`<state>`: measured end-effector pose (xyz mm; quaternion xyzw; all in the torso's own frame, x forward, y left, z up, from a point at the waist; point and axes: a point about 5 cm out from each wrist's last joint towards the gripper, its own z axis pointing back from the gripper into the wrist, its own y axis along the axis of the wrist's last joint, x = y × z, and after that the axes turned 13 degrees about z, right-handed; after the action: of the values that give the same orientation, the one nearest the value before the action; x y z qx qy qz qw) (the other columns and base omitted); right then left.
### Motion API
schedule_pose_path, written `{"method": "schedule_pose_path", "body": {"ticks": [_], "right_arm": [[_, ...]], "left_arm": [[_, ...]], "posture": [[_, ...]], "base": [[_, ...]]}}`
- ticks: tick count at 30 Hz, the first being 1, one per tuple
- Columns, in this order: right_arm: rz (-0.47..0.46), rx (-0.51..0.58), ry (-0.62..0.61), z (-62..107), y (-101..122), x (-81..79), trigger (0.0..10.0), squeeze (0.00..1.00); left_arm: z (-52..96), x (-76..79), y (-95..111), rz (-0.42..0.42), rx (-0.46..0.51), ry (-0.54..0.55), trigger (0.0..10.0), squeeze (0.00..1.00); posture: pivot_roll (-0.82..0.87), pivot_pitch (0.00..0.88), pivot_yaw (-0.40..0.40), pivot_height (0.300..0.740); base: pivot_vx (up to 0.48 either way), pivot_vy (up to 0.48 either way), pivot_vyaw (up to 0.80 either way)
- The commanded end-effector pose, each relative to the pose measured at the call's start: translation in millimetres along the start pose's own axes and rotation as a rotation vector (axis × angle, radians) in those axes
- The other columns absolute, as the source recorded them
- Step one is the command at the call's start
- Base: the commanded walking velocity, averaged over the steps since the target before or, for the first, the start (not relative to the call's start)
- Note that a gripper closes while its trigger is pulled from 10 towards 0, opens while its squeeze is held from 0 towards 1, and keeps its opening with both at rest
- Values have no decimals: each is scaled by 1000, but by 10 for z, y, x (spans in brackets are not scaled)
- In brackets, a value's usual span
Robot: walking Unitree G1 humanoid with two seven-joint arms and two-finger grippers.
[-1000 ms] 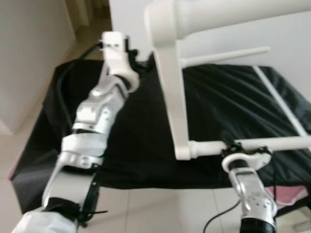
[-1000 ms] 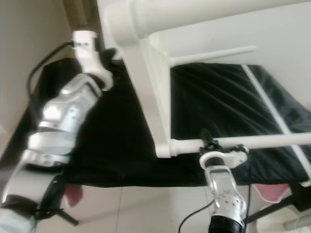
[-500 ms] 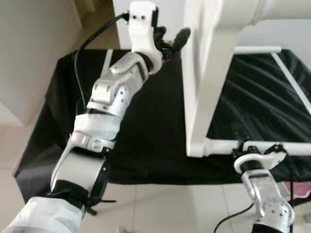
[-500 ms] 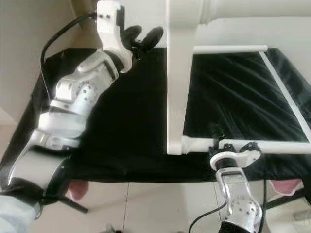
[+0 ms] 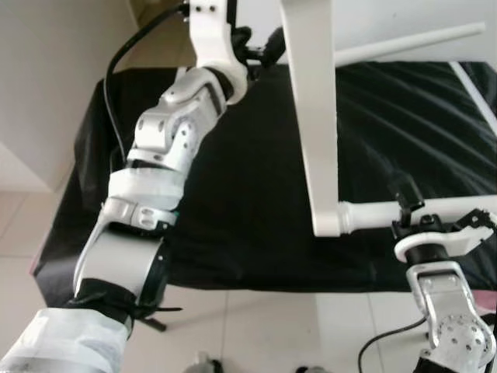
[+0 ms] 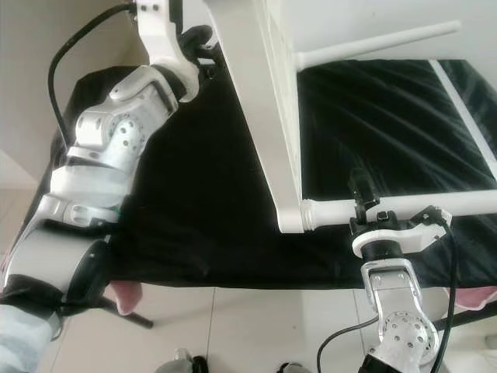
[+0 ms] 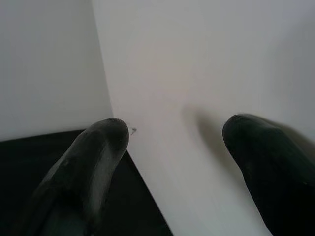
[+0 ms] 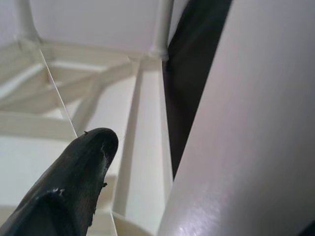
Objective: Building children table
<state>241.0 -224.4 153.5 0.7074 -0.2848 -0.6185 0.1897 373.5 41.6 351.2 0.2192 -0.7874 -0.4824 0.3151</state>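
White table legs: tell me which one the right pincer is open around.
The near leg, the horizontal tube over the black cloth's front edge, with the right pincer open around it; the far leg is untouched.

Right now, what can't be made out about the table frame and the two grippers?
- White table frame: its top is cut off by the upper edge of both eye views.
- Left gripper: both fingers in front of the white panel; contact unclear.
- Right gripper: the wrist view shows one finger beside the white leg; contact not visible.
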Motion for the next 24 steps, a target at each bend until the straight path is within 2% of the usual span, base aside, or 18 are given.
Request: {"method": "schedule_pose_path", "body": {"ticks": [1,6,7,9,10,11,15,16,18,19,21,24], "right_arm": [[-125,-302,-554,1725,-712,690,10000,0],[-151,-276,-507,1936,-767,739,10000,0],[-151,-276,-507,1936,-767,739,10000,0],[-166,-253,-399,1959,-756,667,10000,0],[-166,-253,-399,1959,-756,667,10000,0],[-179,-238,-343,1964,-745,627,10000,0],[-231,-212,-281,2196,-785,556,10000,0],[-231,-212,-281,2196,-785,556,10000,0],[-242,-232,-260,2386,-880,555,10000,0],[-242,-232,-260,2386,-880,555,10000,0],[-192,-193,-359,2562,-1021,572,10000,0],[-146,-179,-404,2603,-1090,537,10000,0]], "left_arm": [[-46,253,26,-23,-51,-292,10000,0],[-97,292,106,-34,-36,-311,10000,0],[-97,292,106,-34,-36,-311,10000,0],[-122,288,123,-37,-37,-312,10000,0],[-122,288,123,-37,-37,-312,10000,0],[-131,284,124,-37,-39,-311,10000,0],[-146,289,127,-43,-49,-322,10000,0],[-146,289,127,-43,-49,-322,10000,0],[-151,294,128,-49,-55,-331,10000,0],[-151,294,128,-49,-55,-331,10000,0],[-169,296,127,-46,-61,-336,10000,0],[-182,301,123,-44,-63,-341,10000,0]], "posture": [[-87,175,91,740],[-89,186,113,740],[-89,186,113,740],[-97,194,132,740],[-97,194,132,740],[-97,194,132,740],[-104,200,168,740],[-104,200,168,740],[-114,201,179,740],[-114,201,179,740],[-126,203,198,740],[-138,202,209,740]], "base": [[0,0,0],[0,0,0],[0,0,0],[0,0,0],[0,0,0],[0,0,0],[0,0,0],[0,0,0],[0,0,0],[0,0,0],[0,0,0],[0,0,0]]}}
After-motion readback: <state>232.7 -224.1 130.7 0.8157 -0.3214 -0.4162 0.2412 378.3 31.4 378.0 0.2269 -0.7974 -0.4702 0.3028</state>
